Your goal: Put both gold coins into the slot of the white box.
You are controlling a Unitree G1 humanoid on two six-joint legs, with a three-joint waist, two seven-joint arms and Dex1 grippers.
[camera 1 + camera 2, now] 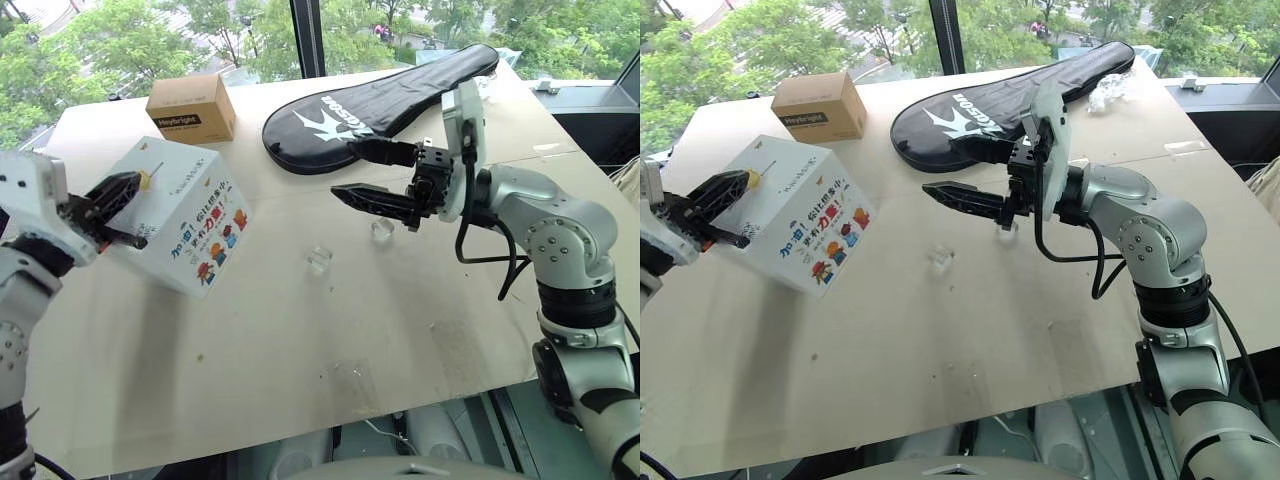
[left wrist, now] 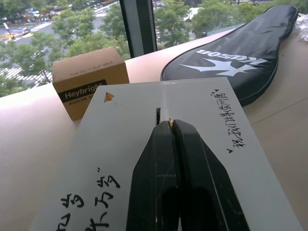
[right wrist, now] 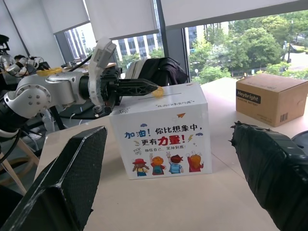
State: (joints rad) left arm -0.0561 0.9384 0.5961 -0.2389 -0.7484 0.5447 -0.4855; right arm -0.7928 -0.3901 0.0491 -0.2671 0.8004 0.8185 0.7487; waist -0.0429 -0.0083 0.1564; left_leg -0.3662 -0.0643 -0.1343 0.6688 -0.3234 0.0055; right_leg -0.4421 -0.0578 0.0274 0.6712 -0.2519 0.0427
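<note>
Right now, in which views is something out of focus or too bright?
Right wrist view: the right gripper fingers are soft and near, while the white box is sharp. Left wrist view: the left gripper and gold coin are sharp. Head views: even daylight, weak shadows on the table.

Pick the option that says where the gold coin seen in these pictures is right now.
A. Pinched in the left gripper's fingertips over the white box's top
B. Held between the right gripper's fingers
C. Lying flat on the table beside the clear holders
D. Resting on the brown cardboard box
A: the left gripper is shut on a gold coin just above the white box, close to its slot; the right gripper is open and empty.
</note>
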